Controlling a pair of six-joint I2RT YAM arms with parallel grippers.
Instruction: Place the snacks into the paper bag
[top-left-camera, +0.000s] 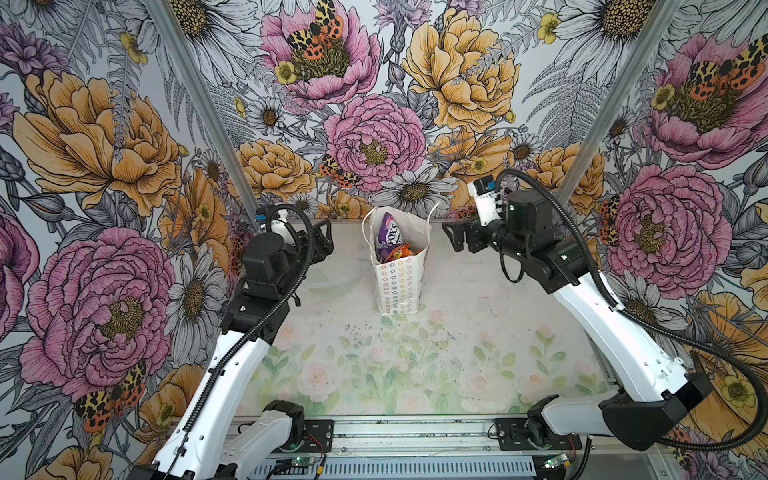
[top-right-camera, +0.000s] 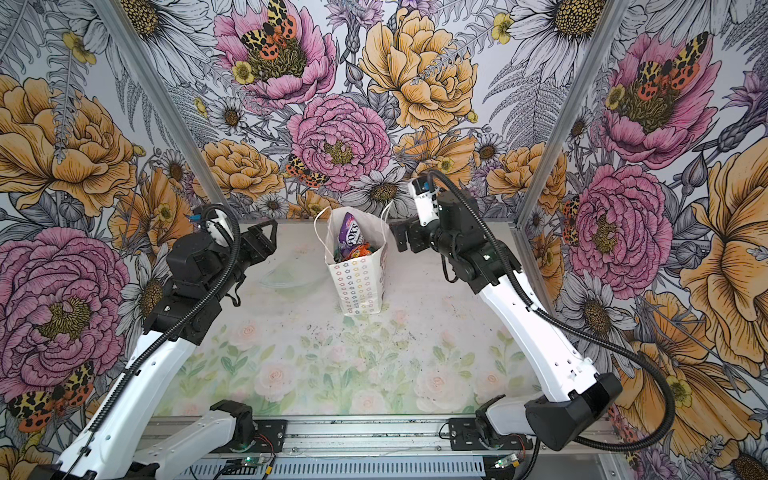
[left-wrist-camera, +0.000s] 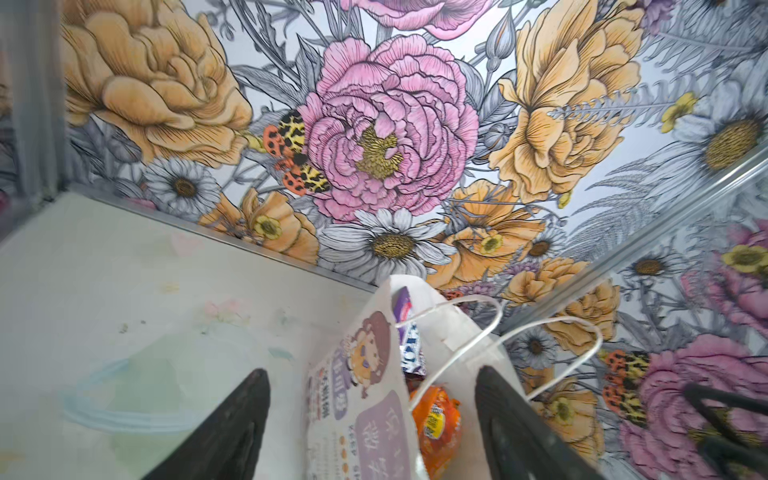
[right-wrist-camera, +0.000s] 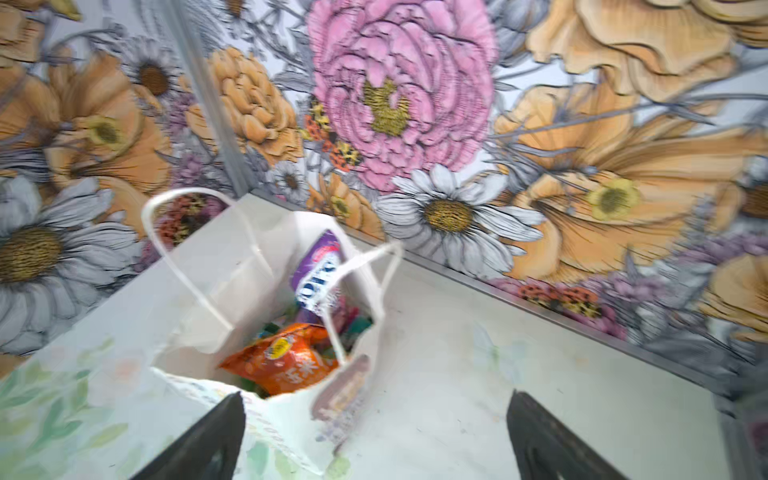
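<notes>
The white paper bag (top-left-camera: 399, 286) (top-right-camera: 359, 291) stands upright at the back middle of the table, its mouth open and its string handles up. Snacks fill it. A purple FOX'S packet (top-left-camera: 388, 235) (right-wrist-camera: 320, 270) sticks up highest, with an orange packet (top-left-camera: 405, 252) (left-wrist-camera: 436, 419) (right-wrist-camera: 286, 357) beside it and green bits below. My left gripper (top-left-camera: 322, 241) (left-wrist-camera: 372, 372) hangs open just left of the bag's rim, holding nothing. My right gripper (top-left-camera: 453, 237) (right-wrist-camera: 374, 395) is open just right of the rim, also holding nothing. Neither touches the bag.
A faint pale green print shows on the table left of the bag. The flowered back wall rises close behind the bag. A metal rail (top-left-camera: 395, 434) runs along the front edge.
</notes>
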